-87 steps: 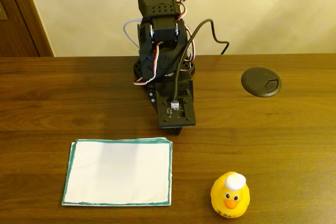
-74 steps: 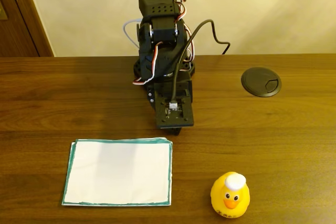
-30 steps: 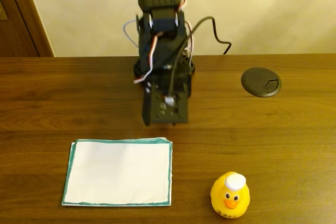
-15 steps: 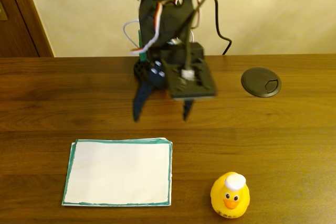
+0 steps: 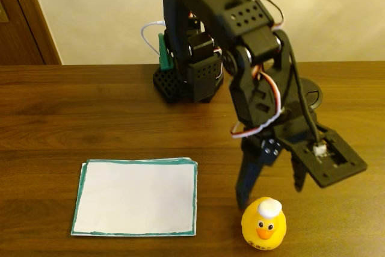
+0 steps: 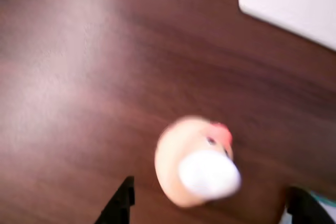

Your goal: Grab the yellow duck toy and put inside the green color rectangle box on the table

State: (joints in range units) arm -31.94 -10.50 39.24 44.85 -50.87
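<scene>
— Claw (image 5: 269,194) state?
— Spread wide, empty, fingers pointing down just above and behind the duck (image 5: 263,224); in the wrist view the duck (image 6: 195,168) sits between the tips.
— And the duck?
— Upright on the table (image 5: 72,112), near edge, right of the paper box (image 5: 135,197), apart from it.

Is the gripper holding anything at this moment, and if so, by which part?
Nothing is held. The gripper is open, its fingers spread above and behind the yellow duck toy, which sits untouched on the table.
</scene>
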